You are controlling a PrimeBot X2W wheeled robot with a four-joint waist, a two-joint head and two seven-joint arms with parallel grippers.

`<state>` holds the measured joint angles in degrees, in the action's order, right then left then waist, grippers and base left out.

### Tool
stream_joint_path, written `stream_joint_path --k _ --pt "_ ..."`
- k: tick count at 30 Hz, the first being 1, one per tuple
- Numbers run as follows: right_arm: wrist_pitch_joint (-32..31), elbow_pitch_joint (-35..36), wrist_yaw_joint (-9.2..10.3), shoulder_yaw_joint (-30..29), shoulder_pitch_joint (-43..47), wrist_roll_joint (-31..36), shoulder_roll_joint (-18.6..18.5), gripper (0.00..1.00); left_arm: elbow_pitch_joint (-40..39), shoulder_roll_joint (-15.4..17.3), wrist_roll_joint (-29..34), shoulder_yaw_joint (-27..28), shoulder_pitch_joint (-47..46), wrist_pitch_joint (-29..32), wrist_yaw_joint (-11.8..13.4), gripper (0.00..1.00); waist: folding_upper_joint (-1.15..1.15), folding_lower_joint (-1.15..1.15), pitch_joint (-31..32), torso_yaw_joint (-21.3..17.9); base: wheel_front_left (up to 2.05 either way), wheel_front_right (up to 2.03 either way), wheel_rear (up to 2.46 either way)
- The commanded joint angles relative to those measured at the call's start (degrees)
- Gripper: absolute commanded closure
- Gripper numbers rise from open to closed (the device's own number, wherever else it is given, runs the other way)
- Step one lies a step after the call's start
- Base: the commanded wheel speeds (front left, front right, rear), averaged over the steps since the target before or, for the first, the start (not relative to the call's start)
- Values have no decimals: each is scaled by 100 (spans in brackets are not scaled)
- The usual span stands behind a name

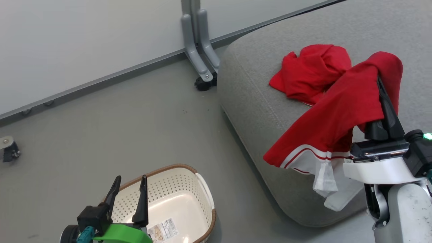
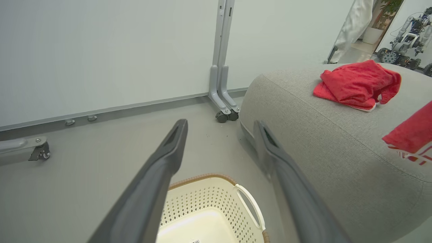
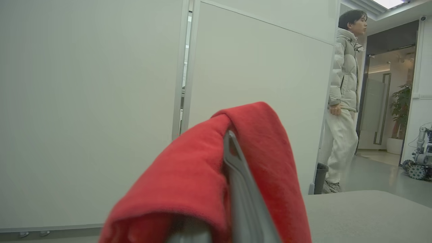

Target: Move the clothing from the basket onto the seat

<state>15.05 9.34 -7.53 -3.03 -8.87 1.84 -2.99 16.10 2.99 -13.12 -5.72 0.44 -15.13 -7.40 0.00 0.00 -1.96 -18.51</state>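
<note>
One red garment (image 1: 312,72) lies crumpled on the grey seat (image 1: 256,98), also seen as the red heap (image 2: 357,84) in the left wrist view. A second red garment (image 1: 337,118) with white striped trim hangs over the seat's front part, draped over my right gripper (image 1: 379,81), which is shut on it; the cloth (image 3: 202,175) folds over the fingers (image 3: 241,189). The cream basket (image 1: 182,202) stands on the floor at lower left with no clothing inside. My left gripper (image 1: 130,180) hovers over the basket's left side, open, holding nothing.
A white partition wall on grey wheeled feet (image 1: 200,50) stands behind the floor area. A caster (image 1: 10,150) sits at far left. A person (image 3: 344,111) in pale clothes stands beyond the partition, near another wheeled robot (image 3: 420,158). A sticker (image 1: 163,229) lies in the basket bottom.
</note>
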Motion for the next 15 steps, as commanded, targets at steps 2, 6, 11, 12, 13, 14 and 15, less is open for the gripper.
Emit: stream_joint_path --k 2,6,11,12,13,14,15 --pt "19 37 8 -6 -87 39 -6 100 -2 16 37 14 -142 -1 -16 0 0 0 -165 -801 0 0 0" --pt "19 149 8 -292 -14 32 0 100 53 68 47 -212 -372 -1 -16 0 0 0 -332 -978 0 0 0" --pt "19 319 8 -671 139 -39 10 100 216 196 -39 -546 -696 -1 -16 0 0 0 -520 -1098 0 0 0" --pt "19 344 8 -747 164 -76 10 100 246 221 -65 -626 -763 -1 -16 0 0 0 -556 -1119 0 0 0" --pt "19 372 8 -822 187 -105 10 100 283 256 -95 -703 -831 -1 -16 0 0 0 -593 -1139 0 0 0" --pt "19 396 8 -877 210 -130 8 100 321 283 -112 -757 -882 -1 -16 0 0 0 -618 -1152 0 0 0" --pt "19 408 8 -938 242 -159 10 100 361 305 -143 -842 -928 -1 -16 0 0 0 -645 -1167 0 0 0"
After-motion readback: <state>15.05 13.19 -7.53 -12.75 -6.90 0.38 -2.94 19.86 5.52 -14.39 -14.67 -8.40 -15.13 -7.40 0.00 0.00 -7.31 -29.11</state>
